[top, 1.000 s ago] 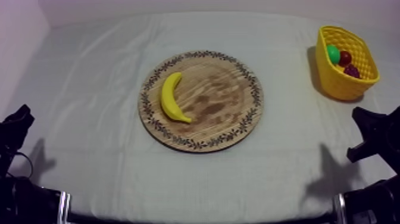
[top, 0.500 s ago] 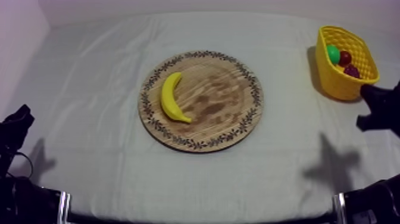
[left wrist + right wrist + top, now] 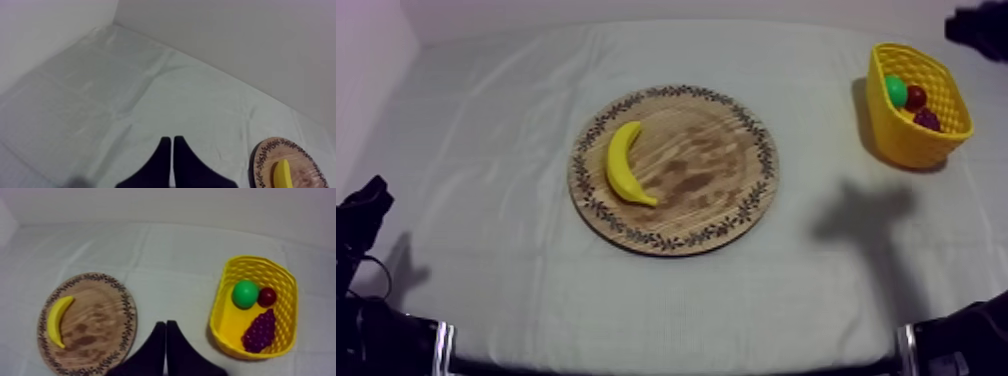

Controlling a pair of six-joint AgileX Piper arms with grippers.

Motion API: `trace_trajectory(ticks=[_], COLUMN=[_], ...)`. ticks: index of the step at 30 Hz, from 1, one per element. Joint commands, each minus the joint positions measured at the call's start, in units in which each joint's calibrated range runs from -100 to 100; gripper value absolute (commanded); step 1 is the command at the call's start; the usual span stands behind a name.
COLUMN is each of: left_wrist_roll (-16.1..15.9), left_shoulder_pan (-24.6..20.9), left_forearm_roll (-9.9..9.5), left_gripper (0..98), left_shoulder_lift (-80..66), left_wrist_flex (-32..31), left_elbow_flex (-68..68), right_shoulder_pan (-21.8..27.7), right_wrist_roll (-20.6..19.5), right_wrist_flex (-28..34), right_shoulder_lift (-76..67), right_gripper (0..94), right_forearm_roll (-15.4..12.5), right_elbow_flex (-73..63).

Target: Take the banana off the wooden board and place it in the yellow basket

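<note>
A yellow banana (image 3: 624,163) lies on the left half of the round wooden board (image 3: 711,170) at mid-table. The yellow basket (image 3: 896,135) stands at the far right. My right gripper (image 3: 166,323) is shut on nothing, its fingers a narrow wedge. It hangs high, between the board (image 3: 97,325) with the banana (image 3: 58,319) and the basket (image 3: 225,325). In the top view my right arm (image 3: 978,27) shows above the basket. My left gripper (image 3: 171,139) is shut and empty, low at the left side (image 3: 363,208), far from the board (image 3: 297,157) and banana (image 3: 282,176).
Inside the basket lie a green round fruit (image 3: 245,293), a small red fruit (image 3: 267,296) and a bunch of purple grapes (image 3: 260,330). A dark shadow (image 3: 861,215) falls on the cloth between board and basket.
My right arm has risen from the lower right edge, past the basket, to the upper right. Its shadow has slid toward the board. Left arm, banana and basket stay put.
</note>
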Motion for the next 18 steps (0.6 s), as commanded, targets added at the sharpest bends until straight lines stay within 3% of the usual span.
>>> trace_trajectory(ticks=[1,11,18], left_wrist_roll=[0.01,0.01,0.01], left_shoulder_pan=[-0.01,-0.01,-0.01], left_forearm_roll=[-0.02,-0.02,-0.02], left_gripper=[0.1,0.1,0.1], left_shoulder_lift=[0.04,0.04,0.04], left_wrist_flex=[0.0,0.0,0.0], left_elbow_flex=[0.0,0.0,0.0], right_shoulder_pan=[-2.14,-12.87,-18.64], right_wrist_roll=[-1.08,-5.61,-8.04], right_wrist_flex=[5.57,19.4,20.32], right_shoulder_lift=[8.0,27.14,36.62], right_gripper=[0.2,0.2,0.2], right_forearm_roll=[0.04,1.49,1.47], right_elbow_flex=[-15.51,-34.56,-38.63])
